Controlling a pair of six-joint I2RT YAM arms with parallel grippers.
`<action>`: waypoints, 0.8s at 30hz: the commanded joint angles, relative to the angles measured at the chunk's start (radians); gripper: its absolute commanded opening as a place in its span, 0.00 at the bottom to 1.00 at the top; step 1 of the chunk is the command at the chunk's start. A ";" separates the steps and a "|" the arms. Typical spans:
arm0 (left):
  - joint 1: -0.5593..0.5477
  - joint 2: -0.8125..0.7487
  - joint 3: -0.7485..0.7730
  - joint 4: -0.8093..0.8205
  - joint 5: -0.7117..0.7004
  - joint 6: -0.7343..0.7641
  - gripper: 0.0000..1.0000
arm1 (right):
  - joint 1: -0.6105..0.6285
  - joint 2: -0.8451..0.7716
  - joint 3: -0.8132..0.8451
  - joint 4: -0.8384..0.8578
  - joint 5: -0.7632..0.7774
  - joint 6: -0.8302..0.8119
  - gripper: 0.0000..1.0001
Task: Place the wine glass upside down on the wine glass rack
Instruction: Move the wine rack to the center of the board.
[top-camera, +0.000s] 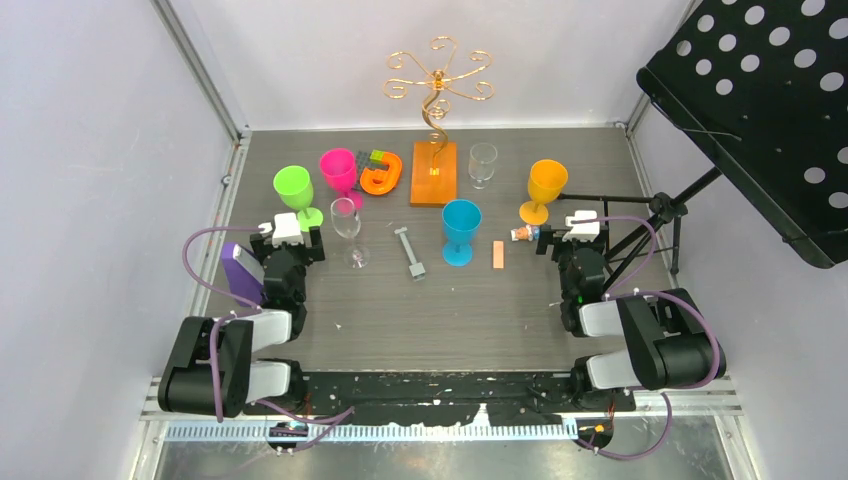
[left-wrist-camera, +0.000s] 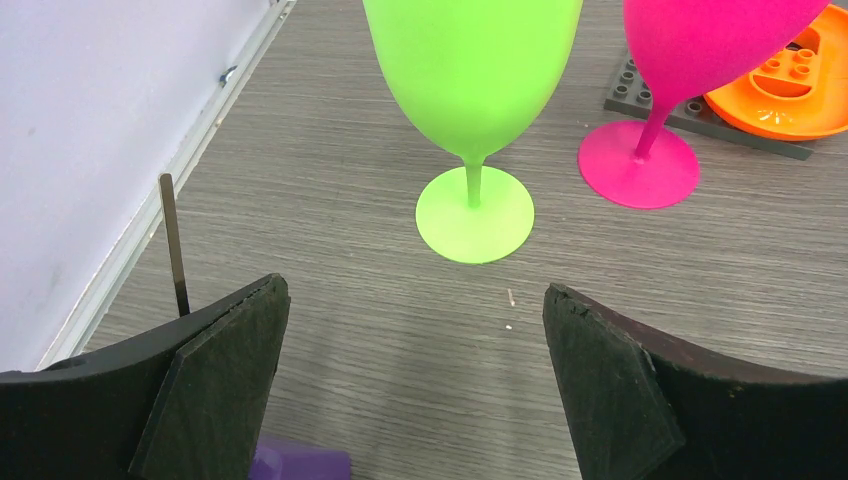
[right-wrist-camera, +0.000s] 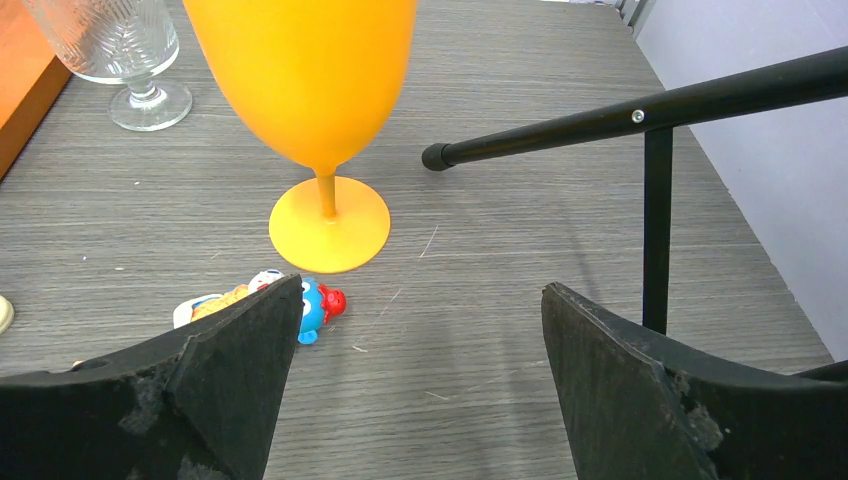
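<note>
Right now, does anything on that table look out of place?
A black stand leg juts in over the table's right side, ending near the orange goblet. A small toy figure lies beside it. Nothing looks spilled.

Grey wood-grain table (top-camera: 500, 320). Carries the wine glass rack (top-camera: 433, 175) at 12 o'clock, patterned clear glass (top-camera: 482, 163) at 1, orange goblet (top-camera: 545, 190) at 2, pink goblet (top-camera: 340, 172) at 11, green goblet (top-camera: 296, 192) at 10. Near centre, clear wine glass (top-camera: 347, 225) and blue goblet (top-camera: 460, 230), both upright.
</note>
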 joint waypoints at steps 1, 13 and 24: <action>0.006 -0.010 0.016 0.051 -0.002 -0.006 0.99 | -0.005 -0.012 0.018 0.030 -0.004 -0.009 0.95; 0.007 -0.010 0.016 0.051 -0.002 -0.005 0.99 | -0.007 -0.008 0.032 0.012 0.060 0.017 0.95; -0.030 -0.049 -0.050 0.147 0.016 0.034 0.99 | -0.007 -0.009 0.033 0.009 0.060 0.018 0.95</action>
